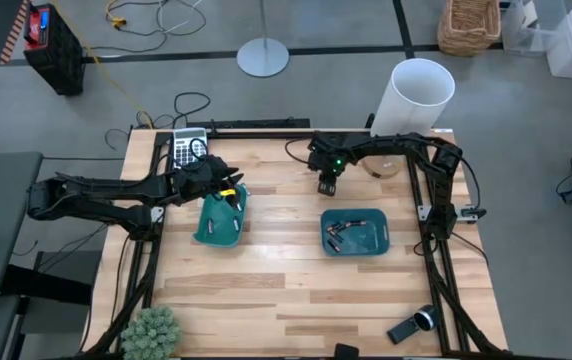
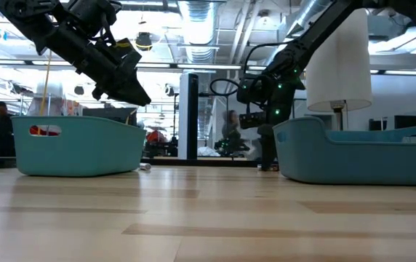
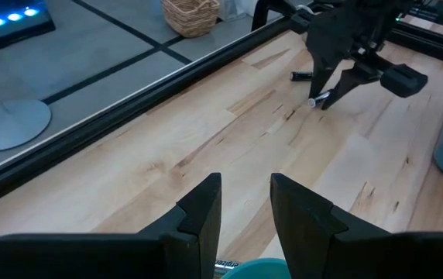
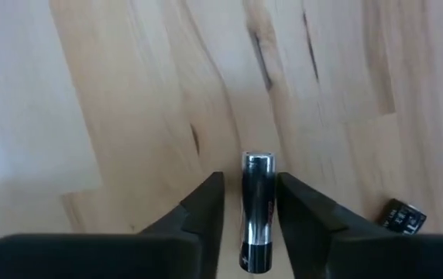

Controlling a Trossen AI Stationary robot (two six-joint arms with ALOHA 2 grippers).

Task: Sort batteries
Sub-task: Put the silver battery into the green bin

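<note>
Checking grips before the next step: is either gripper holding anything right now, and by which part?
The right gripper straddles a battery on the table, fingers beside its body; whether they grip cannot be told. The left gripper is open and empty above the left teal tray.

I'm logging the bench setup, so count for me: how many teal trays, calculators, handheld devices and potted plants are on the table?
teal trays: 2
calculator: 1
handheld device: 1
potted plant: 1
Total: 5
</note>
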